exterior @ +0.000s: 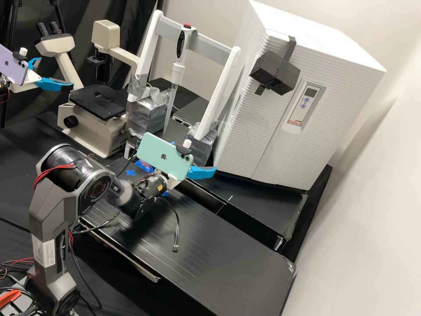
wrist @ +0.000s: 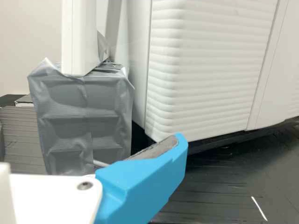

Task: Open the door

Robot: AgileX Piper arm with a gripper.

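We see our white gripper (exterior: 194,155) with bright blue fingers, jaws standing apart, near the silver tape-wrapped block (wrist: 84,121), our white ribbed cabinet door (exterior: 252,127) shut, at the gripper's two o'clock in high view

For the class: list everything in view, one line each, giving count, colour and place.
Cabinet: one, white, right side of high view
Control panel: one, grey-white, cabinet front
Block: one, black, high on cabinet front
Frame: one, white and grey, beside cabinet
Pipette: one, white and black, on frame
Wrapped bases: two, silver-grey, under frame legs
Microscope: one, cream and black, beyond arm
Bench: one, black, centre
Cables: several, red and black, around arm
Phones: two, green and purple, one per arm
Second arm: one, upper left
Arm: one, dark grey, left foreground
Hand: one, white and blue, before cabinet
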